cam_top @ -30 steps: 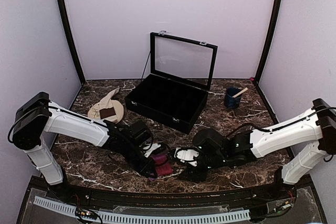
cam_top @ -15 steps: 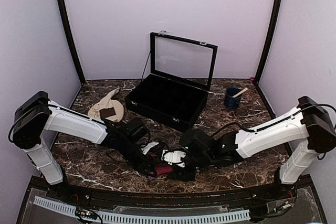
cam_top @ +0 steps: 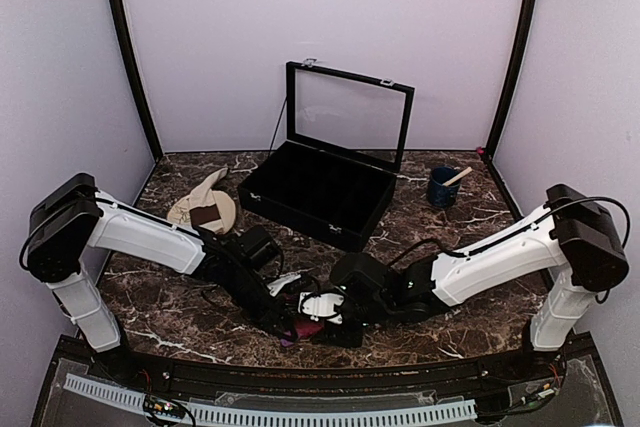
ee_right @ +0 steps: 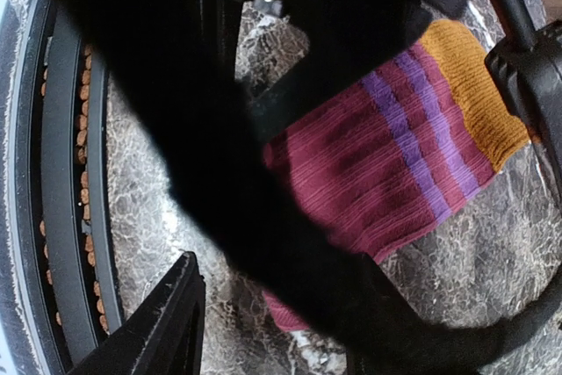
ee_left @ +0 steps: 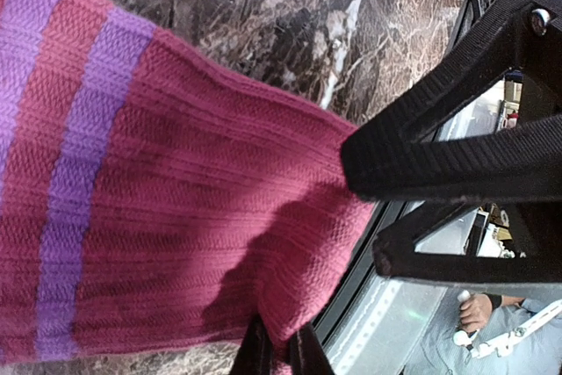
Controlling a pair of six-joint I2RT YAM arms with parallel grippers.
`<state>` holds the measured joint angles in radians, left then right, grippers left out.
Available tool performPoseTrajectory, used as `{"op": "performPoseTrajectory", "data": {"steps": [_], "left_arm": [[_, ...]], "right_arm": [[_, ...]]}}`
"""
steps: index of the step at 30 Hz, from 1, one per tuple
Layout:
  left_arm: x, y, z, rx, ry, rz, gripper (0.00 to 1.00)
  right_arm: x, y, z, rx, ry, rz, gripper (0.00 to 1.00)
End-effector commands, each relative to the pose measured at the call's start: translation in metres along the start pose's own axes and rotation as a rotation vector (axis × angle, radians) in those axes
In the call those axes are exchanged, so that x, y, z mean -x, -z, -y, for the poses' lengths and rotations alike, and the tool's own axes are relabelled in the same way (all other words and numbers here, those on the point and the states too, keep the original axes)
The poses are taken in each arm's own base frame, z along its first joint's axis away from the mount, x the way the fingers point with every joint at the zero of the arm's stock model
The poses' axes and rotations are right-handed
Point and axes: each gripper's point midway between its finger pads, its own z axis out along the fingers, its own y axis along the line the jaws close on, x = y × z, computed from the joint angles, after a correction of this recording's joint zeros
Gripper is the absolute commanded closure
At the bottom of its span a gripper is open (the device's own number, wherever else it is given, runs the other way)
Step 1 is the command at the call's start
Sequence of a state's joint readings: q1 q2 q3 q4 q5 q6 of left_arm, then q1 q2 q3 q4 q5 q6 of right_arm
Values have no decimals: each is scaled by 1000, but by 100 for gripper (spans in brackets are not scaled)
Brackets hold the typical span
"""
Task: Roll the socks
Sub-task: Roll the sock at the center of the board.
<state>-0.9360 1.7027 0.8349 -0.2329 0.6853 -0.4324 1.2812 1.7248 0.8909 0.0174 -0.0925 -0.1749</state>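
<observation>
On the left of the dark marbled table [cam_top: 470, 247], a cream-beige fabric sock with a dark brown band [cam_top: 207, 190] is seen draped over a round beige plate [cam_top: 178, 215]. Near the bottom centre of the top view, the left gripper [cam_top: 288, 324] is found pressed together on the hem of a magenta-pink ribbed sock with purple stripes and an orange end [ee_left: 176, 217]. At the bottom edge of the left wrist view, the fabric is pinched between its two dark fingers. The sock is laid flat on the marble (its orange end is shown at the upper right of the right wrist view). Just to the right, the right gripper [ee_left: 367, 212] is held with its fingers apart, the sock's corner lying at the gap between them. Whether the fabric is touched cannot be told. Behind, at centre, a black open case with a glass lid [cam_top: 315, 192] is placed. Farther right, a dark blue cup [cam_top: 441, 190] is set, with a wooden stick [cam_top: 457, 176] in it.
</observation>
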Motion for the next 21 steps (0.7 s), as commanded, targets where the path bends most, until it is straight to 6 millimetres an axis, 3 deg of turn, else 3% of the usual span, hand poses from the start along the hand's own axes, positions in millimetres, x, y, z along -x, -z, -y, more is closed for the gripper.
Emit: {"op": "performPoseTrajectory", "data": {"steps": [1,13,21], "left_arm": [[-6,0,0,-35,7,-26,100],[-8,5,-2,-76,21,-32,100],[-9,6,-5,-86,39,-35,100]], "right_arm": [[19,-5,3,-20,34,48,51],[9,-15,2,-11,30,26,64],[8,-19,3,-10,30,14,81]]}}
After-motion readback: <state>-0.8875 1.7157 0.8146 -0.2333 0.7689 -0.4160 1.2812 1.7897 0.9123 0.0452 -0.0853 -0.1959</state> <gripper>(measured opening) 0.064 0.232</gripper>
